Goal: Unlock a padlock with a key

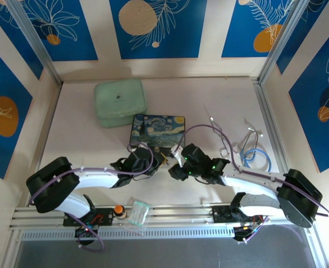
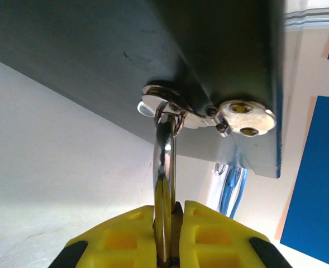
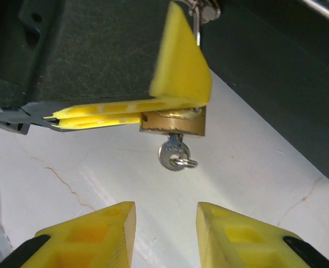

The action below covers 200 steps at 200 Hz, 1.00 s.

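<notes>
The small brass padlock (image 3: 175, 124) hangs by its silvery shackle (image 2: 164, 162) from the hasp (image 2: 209, 114) on the dark front wall of the painted box (image 1: 157, 129). My left gripper (image 2: 168, 234) is shut on the padlock's body, and its yellow fingers (image 3: 178, 67) clamp it from the left in the right wrist view. The tiny silver key (image 3: 172, 153), with a small ring through its head, sits in the keyhole at the padlock's underside. My right gripper (image 3: 165, 223) stands open just short of the key, touching nothing. In the top view both grippers meet at the padlock (image 1: 165, 158).
A pale green case (image 1: 119, 102) lies behind the painted box. Blue and silver wire loops (image 1: 253, 151) lie at the right. An orange knob (image 1: 118, 210) and a clear plastic piece (image 1: 137, 213) sit on the front rail. Metal frame posts border the table.
</notes>
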Each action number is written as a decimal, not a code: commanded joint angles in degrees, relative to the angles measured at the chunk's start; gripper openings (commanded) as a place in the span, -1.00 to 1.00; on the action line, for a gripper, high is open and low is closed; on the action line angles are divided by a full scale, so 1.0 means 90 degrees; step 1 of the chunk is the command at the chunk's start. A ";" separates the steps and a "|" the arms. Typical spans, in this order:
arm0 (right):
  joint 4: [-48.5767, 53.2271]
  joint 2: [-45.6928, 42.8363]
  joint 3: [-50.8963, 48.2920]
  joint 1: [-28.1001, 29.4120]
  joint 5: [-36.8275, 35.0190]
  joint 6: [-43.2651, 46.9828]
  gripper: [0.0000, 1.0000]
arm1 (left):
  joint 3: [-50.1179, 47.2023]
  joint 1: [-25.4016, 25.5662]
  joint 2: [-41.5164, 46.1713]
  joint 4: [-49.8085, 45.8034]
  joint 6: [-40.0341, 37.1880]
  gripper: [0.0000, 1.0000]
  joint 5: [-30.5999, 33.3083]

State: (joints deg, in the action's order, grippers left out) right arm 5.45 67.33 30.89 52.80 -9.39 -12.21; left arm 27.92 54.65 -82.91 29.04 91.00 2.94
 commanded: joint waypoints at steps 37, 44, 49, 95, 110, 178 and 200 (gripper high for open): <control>-0.0502 0.0582 0.0459 0.0117 -0.0446 0.0478 -0.42 | 0.0281 0.0060 0.0247 0.0222 -0.0160 -1.00 -0.0262; -0.0550 0.0628 0.0464 0.0111 -0.0433 0.0461 -0.46 | 0.0279 0.0059 0.0238 0.0228 -0.0158 -1.00 -0.0276; -0.0579 0.0654 0.0464 0.0111 -0.0413 0.0441 -0.48 | 0.0281 0.0060 0.0233 0.0250 -0.0143 -1.00 -0.0278; -0.0575 0.0844 0.0481 0.0130 -0.0557 0.0511 -0.55 | 0.0315 0.0060 0.0214 0.0297 -0.0133 -1.00 -0.0327; -0.0636 0.0868 0.0469 0.0135 -0.0517 0.0545 -0.55 | 0.0325 0.0060 0.0195 0.0337 -0.0105 -1.00 -0.0355; -0.1122 0.0939 0.0311 -0.0100 -0.0112 0.0313 -0.76 | 0.0350 0.0080 0.0306 0.0091 -0.0316 -1.00 -0.0273; -0.1269 0.0793 0.0155 -0.0394 0.0523 0.0039 -0.78 | 0.0272 0.0080 0.0287 0.0078 -0.0319 -1.00 -0.0317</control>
State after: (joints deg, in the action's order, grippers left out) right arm -1.02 75.96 33.56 51.94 -10.76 -9.10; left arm 28.69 54.63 -82.28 27.51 90.08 2.72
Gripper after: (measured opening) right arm 0.113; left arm 0.111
